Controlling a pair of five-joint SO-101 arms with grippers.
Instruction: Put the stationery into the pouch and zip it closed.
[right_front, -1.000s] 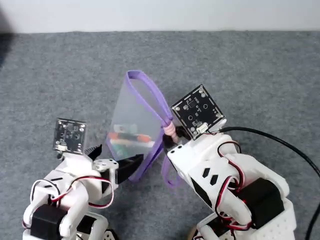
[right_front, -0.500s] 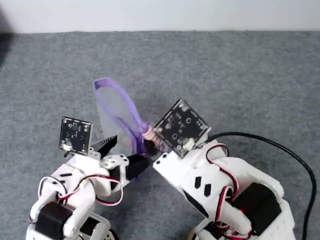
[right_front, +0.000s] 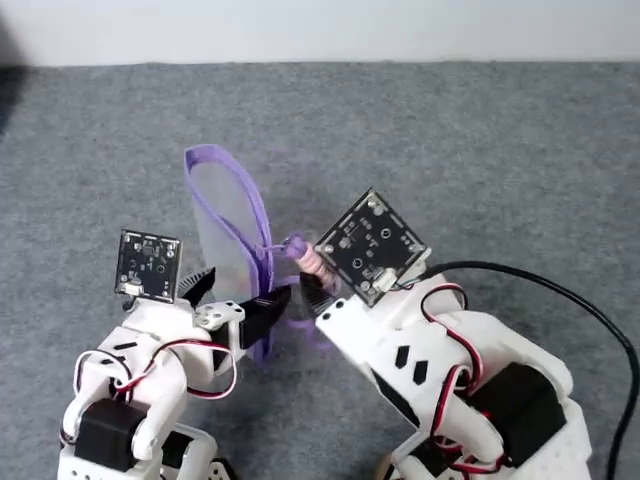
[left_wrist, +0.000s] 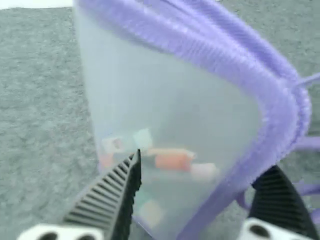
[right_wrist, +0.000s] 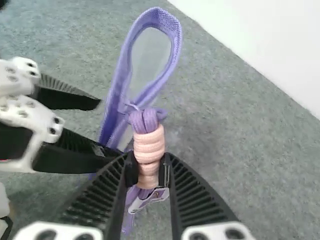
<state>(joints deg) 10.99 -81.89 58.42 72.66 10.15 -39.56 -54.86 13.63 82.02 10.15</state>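
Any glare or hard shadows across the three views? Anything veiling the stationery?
High view: even light, no glare or hard shadows on the grey carpet. Left wrist view: the frosted translucent pouch with purple trim veils the stationery to pale patches. Right wrist view: the white wall is brightest; no glare on the pink zipper pull in the right gripper.
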